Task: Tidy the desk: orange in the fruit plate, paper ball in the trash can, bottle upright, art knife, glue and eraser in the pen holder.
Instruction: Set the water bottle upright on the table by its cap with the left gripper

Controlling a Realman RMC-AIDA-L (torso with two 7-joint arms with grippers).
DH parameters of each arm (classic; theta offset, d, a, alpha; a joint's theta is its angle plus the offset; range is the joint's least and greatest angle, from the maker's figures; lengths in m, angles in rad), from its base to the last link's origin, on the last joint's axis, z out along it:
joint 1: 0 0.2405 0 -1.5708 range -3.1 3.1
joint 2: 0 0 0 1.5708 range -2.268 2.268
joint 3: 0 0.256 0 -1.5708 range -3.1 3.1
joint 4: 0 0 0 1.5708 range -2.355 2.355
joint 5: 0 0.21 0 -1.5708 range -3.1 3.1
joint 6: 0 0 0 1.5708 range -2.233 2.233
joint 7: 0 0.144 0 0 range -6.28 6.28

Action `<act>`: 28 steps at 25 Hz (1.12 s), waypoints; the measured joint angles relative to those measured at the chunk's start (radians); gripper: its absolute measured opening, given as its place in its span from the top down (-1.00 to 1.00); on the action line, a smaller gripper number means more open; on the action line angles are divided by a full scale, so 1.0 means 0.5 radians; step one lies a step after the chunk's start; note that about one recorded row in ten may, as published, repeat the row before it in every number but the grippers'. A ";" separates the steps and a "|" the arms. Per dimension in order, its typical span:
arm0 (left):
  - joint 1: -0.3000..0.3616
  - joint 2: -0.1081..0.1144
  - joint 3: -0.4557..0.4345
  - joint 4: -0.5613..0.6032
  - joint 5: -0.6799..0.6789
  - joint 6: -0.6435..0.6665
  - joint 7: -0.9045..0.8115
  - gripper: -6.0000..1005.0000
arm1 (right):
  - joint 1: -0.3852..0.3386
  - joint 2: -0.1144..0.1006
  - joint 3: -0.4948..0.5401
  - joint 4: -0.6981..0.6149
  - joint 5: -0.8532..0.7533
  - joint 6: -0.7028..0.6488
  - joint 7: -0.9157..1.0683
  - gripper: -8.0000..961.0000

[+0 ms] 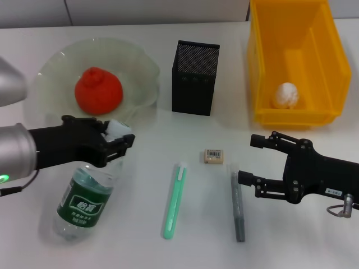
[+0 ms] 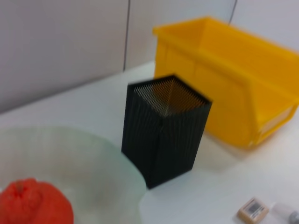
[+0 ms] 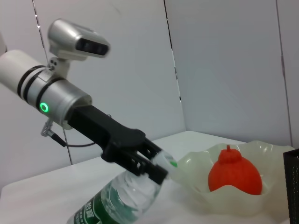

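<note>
The bottle (image 1: 84, 203) leans on the table at the front left, cap end raised. My left gripper (image 1: 119, 140) is shut on its neck just below the white cap, as the right wrist view (image 3: 150, 166) also shows. The orange (image 1: 98, 89) lies in the fruit plate (image 1: 51, 61). The paper ball (image 1: 286, 95) lies in the trash can (image 1: 263, 67). The eraser (image 1: 213, 156), a green art knife (image 1: 175, 200) and a grey glue stick (image 1: 238, 208) lie on the table in front of the pen holder (image 1: 195, 78). My right gripper (image 1: 247, 159) is open, just right of the eraser and glue.
The left wrist view shows the pen holder (image 2: 163, 130), trash can (image 2: 233, 93), plate (image 2: 93, 177), orange (image 2: 35, 203) and eraser (image 2: 252, 210). The plate's rim lies close behind my left gripper. The table is white.
</note>
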 joint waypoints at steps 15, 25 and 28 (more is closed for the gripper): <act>-0.031 -0.001 -0.738 -0.654 -0.900 0.577 1.009 0.11 | 0.003 0.000 0.000 -0.007 -0.002 -0.002 0.020 -0.75; -0.017 -0.001 -0.802 -0.624 -0.923 0.653 1.125 0.11 | 0.006 0.000 0.000 -0.009 -0.002 -0.004 0.024 -0.75; -0.016 0.000 -0.817 -0.612 -0.925 0.663 1.134 0.11 | 0.006 0.000 0.000 -0.009 -0.003 -0.004 0.027 -0.75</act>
